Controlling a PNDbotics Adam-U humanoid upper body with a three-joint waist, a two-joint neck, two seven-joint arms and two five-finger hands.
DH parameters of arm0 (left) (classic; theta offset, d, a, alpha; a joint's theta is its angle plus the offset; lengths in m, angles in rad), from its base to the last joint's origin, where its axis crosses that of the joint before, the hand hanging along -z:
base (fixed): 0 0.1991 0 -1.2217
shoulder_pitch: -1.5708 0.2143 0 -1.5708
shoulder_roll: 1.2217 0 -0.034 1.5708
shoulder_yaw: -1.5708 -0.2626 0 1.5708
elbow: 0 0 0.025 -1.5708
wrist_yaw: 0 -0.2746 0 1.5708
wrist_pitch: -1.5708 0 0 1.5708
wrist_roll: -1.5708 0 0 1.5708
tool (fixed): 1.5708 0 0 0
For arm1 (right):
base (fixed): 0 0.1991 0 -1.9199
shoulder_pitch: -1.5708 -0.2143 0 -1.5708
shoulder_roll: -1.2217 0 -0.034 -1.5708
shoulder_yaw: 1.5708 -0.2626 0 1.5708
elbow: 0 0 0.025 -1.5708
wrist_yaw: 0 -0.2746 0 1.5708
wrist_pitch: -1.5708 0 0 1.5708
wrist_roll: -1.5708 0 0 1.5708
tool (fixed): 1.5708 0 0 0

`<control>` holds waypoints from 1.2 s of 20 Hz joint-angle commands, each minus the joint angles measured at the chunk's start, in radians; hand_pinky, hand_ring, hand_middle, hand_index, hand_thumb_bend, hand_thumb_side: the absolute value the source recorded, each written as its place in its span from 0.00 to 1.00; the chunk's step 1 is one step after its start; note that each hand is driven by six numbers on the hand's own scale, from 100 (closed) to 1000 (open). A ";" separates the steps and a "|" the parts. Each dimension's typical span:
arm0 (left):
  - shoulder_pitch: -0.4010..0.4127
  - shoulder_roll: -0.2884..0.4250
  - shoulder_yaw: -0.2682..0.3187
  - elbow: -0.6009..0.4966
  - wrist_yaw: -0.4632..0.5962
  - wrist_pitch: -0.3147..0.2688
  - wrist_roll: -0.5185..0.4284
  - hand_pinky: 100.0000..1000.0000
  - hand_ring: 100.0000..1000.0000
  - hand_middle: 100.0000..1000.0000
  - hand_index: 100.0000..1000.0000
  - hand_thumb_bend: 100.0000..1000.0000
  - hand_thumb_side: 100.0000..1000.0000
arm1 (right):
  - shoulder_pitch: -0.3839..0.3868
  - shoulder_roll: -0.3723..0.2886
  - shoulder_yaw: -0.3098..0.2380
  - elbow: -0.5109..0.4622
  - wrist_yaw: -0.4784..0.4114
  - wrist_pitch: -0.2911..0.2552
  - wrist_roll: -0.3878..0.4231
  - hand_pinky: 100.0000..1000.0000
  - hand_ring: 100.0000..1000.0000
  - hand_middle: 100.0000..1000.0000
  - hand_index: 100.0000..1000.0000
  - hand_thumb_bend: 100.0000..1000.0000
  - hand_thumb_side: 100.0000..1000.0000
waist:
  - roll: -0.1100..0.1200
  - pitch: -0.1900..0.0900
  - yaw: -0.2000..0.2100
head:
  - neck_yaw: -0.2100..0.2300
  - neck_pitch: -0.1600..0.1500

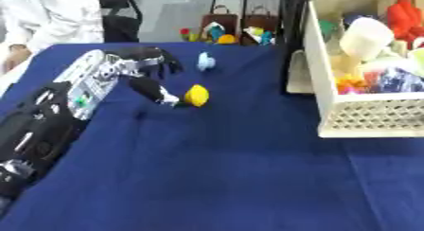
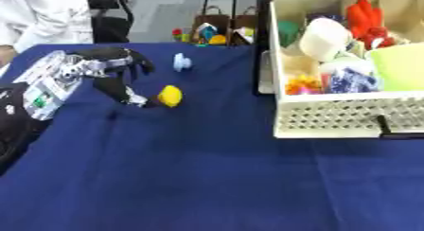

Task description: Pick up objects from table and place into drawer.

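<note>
Item: small rounded yellow plastic object [image 1: 197, 95], on the blue-clothed tabletop [image 1: 215, 168], well left of the white perforated drawer [image 2: 348, 116]. We record our left hand [image 1: 141, 69] the only one in view, one of its fingers [image 1: 157, 93] touching the object's left side. Fingers released, curved downward, grasping nothing.

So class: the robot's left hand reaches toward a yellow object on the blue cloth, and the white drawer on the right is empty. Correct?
Not quite. The white drawer is not empty; the right eye view shows many items inside. The left hand does reach toward the yellow object.
</note>
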 commanded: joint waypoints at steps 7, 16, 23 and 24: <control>-0.036 -0.012 0.019 0.032 0.022 -0.014 0.046 0.42 0.60 0.71 0.85 0.54 0.58 | -0.023 -0.015 0.001 -0.015 -0.007 -0.008 -0.006 0.67 0.72 0.61 0.76 0.00 1.00 | 0.003 -0.008 -0.012 | 0.013 -0.020; -0.043 -0.030 0.033 0.068 0.024 -0.017 0.084 0.41 0.58 0.70 0.84 0.50 0.58 | -0.031 -0.014 0.001 -0.015 -0.009 -0.010 -0.008 0.67 0.72 0.61 0.76 0.00 1.00 | 0.005 0.010 -0.024 | 0.019 -0.033; -0.045 -0.036 0.048 0.100 -0.014 -0.015 0.107 0.41 0.59 0.70 0.84 0.48 0.57 | -0.036 -0.013 0.001 -0.015 -0.011 -0.012 -0.009 0.67 0.72 0.61 0.76 0.00 1.00 | 0.005 0.021 -0.031 | 0.022 -0.046; -0.046 -0.036 0.051 0.105 -0.025 -0.015 0.110 0.42 0.59 0.70 0.84 0.48 0.57 | -0.037 -0.013 0.001 -0.015 -0.012 -0.013 -0.009 0.67 0.72 0.61 0.76 0.00 1.00 | 0.005 0.022 -0.032 | 0.023 -0.048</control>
